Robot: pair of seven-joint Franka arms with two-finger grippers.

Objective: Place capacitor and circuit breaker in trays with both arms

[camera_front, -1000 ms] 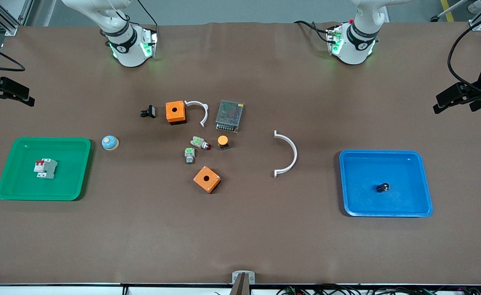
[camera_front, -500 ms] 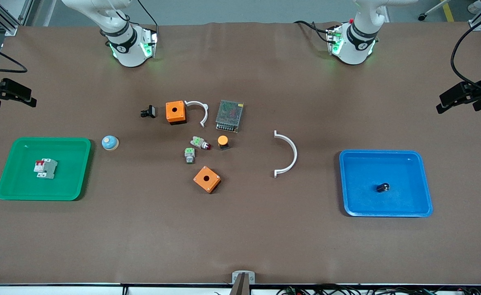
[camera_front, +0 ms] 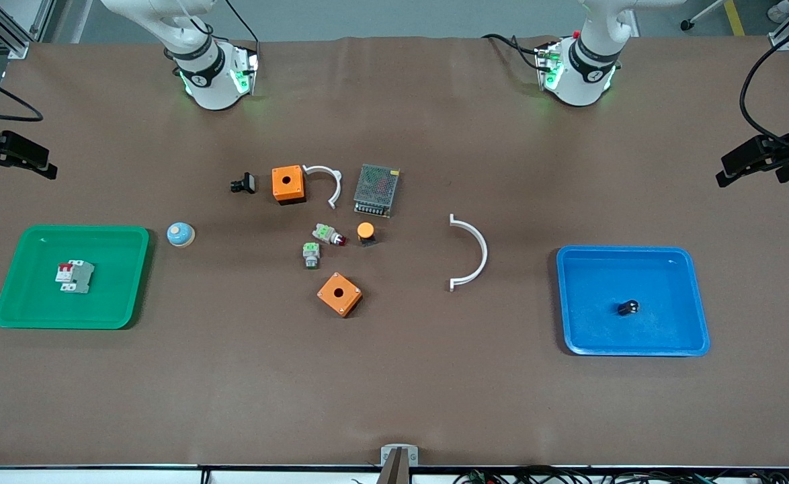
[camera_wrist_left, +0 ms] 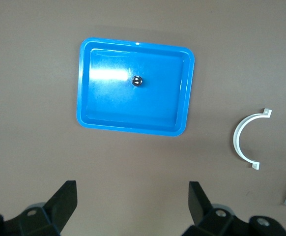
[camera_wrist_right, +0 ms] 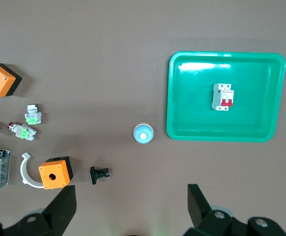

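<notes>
Capacitor: the capacitor [camera_front: 628,308] lies alone in the blue tray [camera_front: 697,323] at the left arm's end of the counter [camera_front: 394,396], apparently its sorted place.
Circuit breaker: the circuit breaker [camera_front: 75,276] lies flat in the green tray [camera_front: 132,282] at the right arm's end (red levers showing).
Left claw: the left claw [camera_wrist_left: 133,204] hangs spread and empty, high over bare counter near the blue tray.
Right claw: the right claw [camera_wrist_right: 132,206] hangs spread and empty too, high over the counter.
Clutter: orange boxes [camera_front: 339,294], untouched mid-counter, seemingly distractors.
</notes>
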